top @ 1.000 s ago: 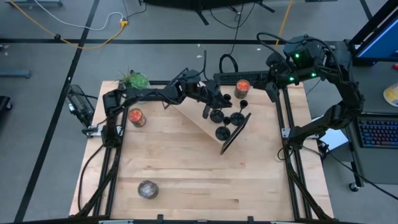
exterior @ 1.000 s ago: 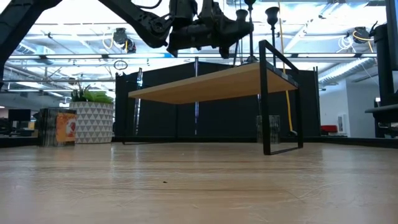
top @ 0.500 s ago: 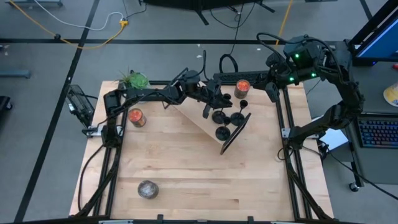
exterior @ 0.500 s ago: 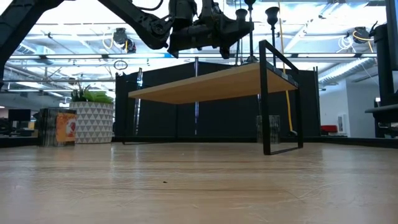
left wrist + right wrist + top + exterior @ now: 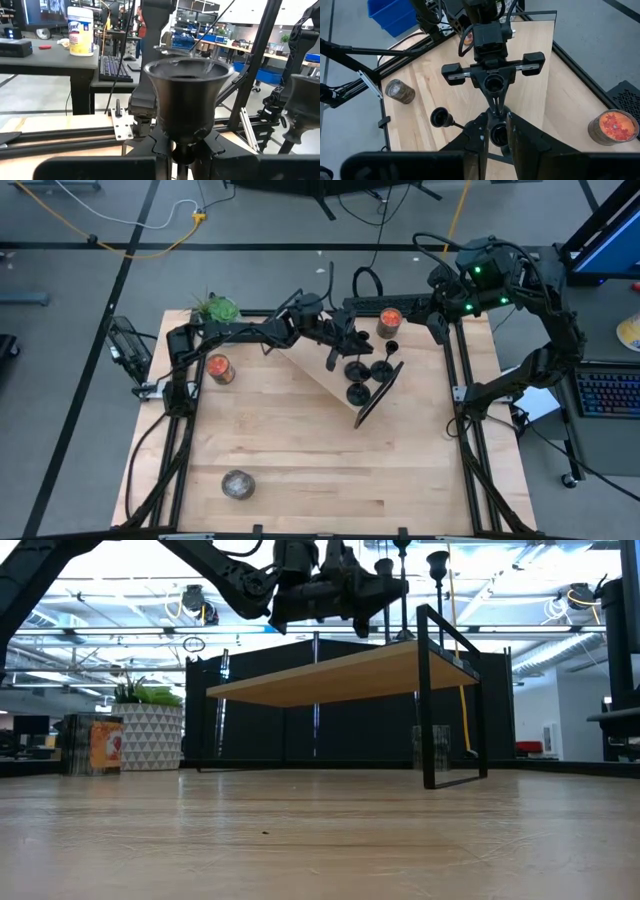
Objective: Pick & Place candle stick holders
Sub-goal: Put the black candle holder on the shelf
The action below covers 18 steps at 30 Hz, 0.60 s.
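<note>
Stem is the sensible hold: the left tool pinches the small, rigid, top-heavy black goblet-shaped candle holder there.

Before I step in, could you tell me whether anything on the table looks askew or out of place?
Only the small raised shelf: it sits diagonally to the edges of the table rather than square with them. The candle stick holders on it stand upright, and nothing looks spilled or damaged.
</note>
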Available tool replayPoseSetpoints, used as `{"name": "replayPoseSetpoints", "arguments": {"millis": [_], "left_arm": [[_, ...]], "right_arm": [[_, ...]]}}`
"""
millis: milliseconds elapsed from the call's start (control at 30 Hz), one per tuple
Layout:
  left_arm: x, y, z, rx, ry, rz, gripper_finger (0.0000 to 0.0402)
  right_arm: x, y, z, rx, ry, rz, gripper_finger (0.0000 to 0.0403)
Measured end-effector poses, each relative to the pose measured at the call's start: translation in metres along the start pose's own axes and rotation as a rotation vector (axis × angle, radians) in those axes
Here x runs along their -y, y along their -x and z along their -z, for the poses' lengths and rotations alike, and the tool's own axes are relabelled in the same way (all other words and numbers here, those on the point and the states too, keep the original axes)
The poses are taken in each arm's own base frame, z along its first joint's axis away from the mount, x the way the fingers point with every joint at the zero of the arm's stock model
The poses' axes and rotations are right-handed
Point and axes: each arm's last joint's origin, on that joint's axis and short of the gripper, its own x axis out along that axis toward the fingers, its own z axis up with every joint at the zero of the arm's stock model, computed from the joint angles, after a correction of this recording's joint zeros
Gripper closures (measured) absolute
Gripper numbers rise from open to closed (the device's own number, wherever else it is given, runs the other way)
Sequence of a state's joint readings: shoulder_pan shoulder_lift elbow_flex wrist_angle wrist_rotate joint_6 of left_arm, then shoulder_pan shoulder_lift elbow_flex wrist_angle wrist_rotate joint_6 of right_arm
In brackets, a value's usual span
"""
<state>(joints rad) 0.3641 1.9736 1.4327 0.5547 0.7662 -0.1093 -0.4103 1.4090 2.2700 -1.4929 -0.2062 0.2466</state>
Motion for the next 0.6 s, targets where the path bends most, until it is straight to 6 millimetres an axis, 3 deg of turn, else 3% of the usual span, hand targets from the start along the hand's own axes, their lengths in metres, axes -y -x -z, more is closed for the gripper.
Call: {"name": "replayPoseSetpoints", "arguments": {"millis": [600], "left_arm": [[-0.0002, 0.0004, -0.0031, 0.023, -0.035, 0.0, 0.036]], "right_arm": [[-0.0004, -0.0003, -0.0017, 0.016, 0.001, -0.004, 0.0344]]}}
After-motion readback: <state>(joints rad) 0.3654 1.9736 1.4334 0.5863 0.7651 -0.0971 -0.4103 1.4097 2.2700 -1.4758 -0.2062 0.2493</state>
